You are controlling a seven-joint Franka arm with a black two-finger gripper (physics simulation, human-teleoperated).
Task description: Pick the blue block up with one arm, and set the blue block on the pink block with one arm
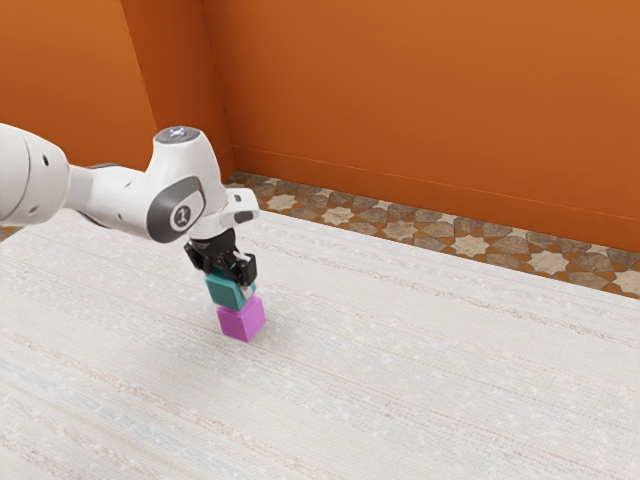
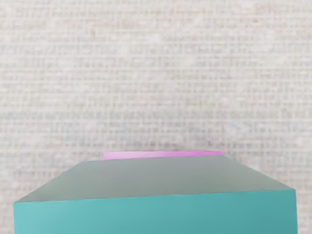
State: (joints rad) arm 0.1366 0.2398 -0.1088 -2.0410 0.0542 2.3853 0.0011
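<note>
"So, where is the blue block [image 1: 226, 291] right now?"

"Your claw [image 1: 224, 266] holds it. The two black fingers [image 1: 243, 268] press on its top part from two sides, so the claw is closed on the block, not wide."

"And where is the pink block [image 1: 242, 321]?"

"Right under it, on the pale tabletop [image 1: 420, 380]. From the side, the blue block sits on the pink one, or just above it. You cannot tell if they touch."

"Do they line up?"

"Almost. In the exterior view, the pink block sticks out a little toward the exterior view's right. In the wrist view, the blue block [image 2: 156, 207] is big and close under your hand. The pink block [image 2: 163, 154] peeks out past its far edge as a thin strip. So the pink block lies straight down from the claw, just a tiny bit off."

"What should you do next?"

"I think you go down, not sideways. Lower softly until blue rests on pink, then open the claw. If you let go too high, the blue block could tip off."
</note>
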